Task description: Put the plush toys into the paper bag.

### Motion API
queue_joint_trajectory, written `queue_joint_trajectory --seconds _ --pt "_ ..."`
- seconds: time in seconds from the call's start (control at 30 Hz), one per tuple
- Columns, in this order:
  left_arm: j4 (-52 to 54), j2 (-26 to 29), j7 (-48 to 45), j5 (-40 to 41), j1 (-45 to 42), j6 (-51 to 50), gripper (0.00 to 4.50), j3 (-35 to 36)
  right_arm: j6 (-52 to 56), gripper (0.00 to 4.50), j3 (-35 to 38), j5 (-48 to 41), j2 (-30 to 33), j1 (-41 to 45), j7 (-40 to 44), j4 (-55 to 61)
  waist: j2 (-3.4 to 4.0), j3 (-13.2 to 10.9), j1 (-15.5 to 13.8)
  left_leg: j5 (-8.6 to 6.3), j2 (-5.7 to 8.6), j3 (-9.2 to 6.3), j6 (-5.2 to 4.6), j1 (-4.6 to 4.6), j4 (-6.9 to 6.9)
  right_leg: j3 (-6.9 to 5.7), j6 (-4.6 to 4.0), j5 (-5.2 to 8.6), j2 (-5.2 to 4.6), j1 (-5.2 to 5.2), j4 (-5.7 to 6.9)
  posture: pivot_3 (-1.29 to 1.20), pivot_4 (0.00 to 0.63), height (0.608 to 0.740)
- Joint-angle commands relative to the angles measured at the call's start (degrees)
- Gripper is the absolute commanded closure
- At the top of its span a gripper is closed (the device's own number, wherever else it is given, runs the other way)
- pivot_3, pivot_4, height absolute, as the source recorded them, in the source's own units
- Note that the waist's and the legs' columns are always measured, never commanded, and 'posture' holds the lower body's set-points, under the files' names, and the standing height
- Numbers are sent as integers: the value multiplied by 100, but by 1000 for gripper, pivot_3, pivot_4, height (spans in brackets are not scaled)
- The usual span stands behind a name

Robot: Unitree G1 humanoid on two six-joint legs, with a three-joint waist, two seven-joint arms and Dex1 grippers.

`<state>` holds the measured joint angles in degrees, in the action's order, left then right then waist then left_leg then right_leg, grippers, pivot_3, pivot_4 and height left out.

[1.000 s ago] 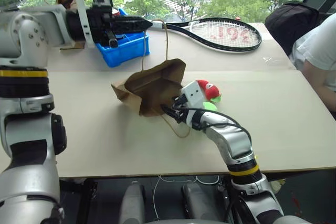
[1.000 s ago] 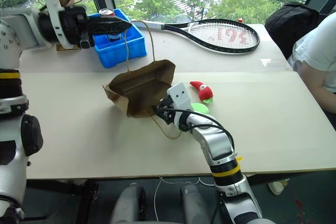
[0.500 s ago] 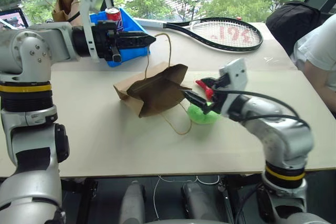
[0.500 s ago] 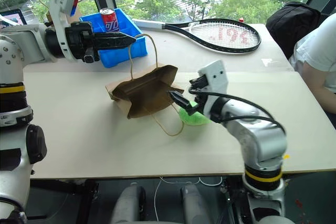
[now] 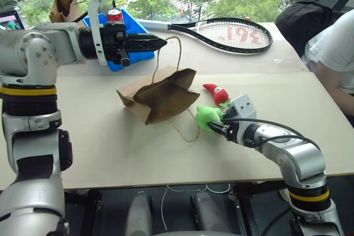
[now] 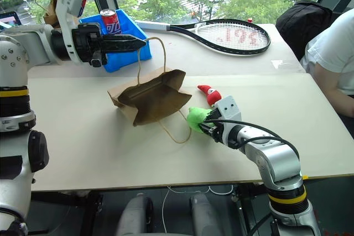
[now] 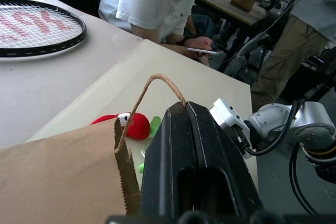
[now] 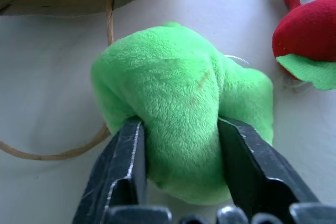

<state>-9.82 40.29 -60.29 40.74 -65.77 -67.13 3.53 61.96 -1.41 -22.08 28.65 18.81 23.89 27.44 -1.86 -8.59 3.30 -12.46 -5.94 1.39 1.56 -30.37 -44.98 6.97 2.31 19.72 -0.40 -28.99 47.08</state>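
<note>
Right wrist view puts the green toy (image 8: pixel 184 124) squarely between the right gripper (image 8: pixel 181 156) fingers, which press into its sides so the plush bulges around them: it is pinched, sitting on the table (image 5: pixel 110 147) just in front of the paper bag (image 5: pixel 160 95) mouth. The toy looks very light and squashy, so it should give under the grip rather than slip, and a hold across its middle, as here, seems the safest place. The red chili toy (image 5: pixel 217 93) lies on the table just beside the green one, touching nothing of the gripper; being smaller and tapered, it would likely be best taken across its fat red body rather than the thin tip. The left gripper (image 5: pixel 160 42) is pressed shut on the bag's upper handle (image 7: pixel 157 85), holding that handle up over the bag. The bag itself lies on its side, thin and floppy, so its mouth is low and could fold in when a toy is pushed through. The second handle (image 5: pixel 185 134) trails loose on the table between toy and bag and could snag. Behind stand a blue bin (image 6: pixel 130 40) with a soda can (image 6: pixel 109 21) and a tennis racket (image 5: pixel 232 34); a person (image 5: pixel 334 53) sits at the table's far right edge, well apart.
</note>
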Motion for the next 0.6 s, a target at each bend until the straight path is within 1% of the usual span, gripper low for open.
queue_joint_trajectory --seconds 0.03,0.07,0.1,0.2,0.3,0.4,0.5,0.53,0.6 --pt "10 83 -57 -9 -285 124 4500 32 -17 3947 150 -107 636 66 422 428 2 -3 -4 0 0 0 0 0 0 0 0 0 0 0 0 0 150 659" --pt "-16 94 -72 -19 -305 123 4500 12 1 4110 239 -213 866 101 612 596 4 -5 -8 0 2 1 0 -5 -1 1 0 0 -1 -2 0 0 150 659" --pt "-63 107 -97 -25 -349 112 4500 -9 67 4415 476 -457 1032 221 811 767 3 -6 -19 0 2 1 0 -6 -1 2 0 0 -2 -3 -1 0 150 659" --pt "-163 110 -155 -52 -445 126 4500 -79 179 4462 791 -912 1257 577 1068 1007 2 -8 -37 0 2 1 0 -5 -1 0 1 1 -2 -2 -4 0 150 659" --pt "-202 98 -256 -66 -507 174 4500 -177 302 4462 639 -1046 1190 947 988 1103 2 -8 -33 0 0 -1 0 0 2 -1 1 1 1 -2 -3 0 150 659" --pt "-253 130 -398 -109 -569 208 4500 -325 286 4462 219 -985 899 1450 739 1087 3 -9 -24 0 1 -1 0 0 3 0 0 1 1 -2 -4 0 150 659" --pt "-258 101 -423 -126 -620 196 4500 -361 206 4462 -86 -855 764 1778 601 1020 5 -11 -38 0 1 -1 0 -5 3 0 0 1 0 -5 -4 0 150 659" --pt "-250 94 -430 -127 -629 186 4500 -368 205 4462 -153 -775 902 1815 611 1000 5 -11 -50 0 1 -1 0 -5 3 0 0 1 0 -6 -4 0 150 659" --pt "-209 104 -450 -107 -622 145 4500 -376 164 4462 -190 -591 1406 1708 743 967 6 -12 -86 0 1 0 0 -7 3 0 0 1 -1 -6 -7 0 150 659"
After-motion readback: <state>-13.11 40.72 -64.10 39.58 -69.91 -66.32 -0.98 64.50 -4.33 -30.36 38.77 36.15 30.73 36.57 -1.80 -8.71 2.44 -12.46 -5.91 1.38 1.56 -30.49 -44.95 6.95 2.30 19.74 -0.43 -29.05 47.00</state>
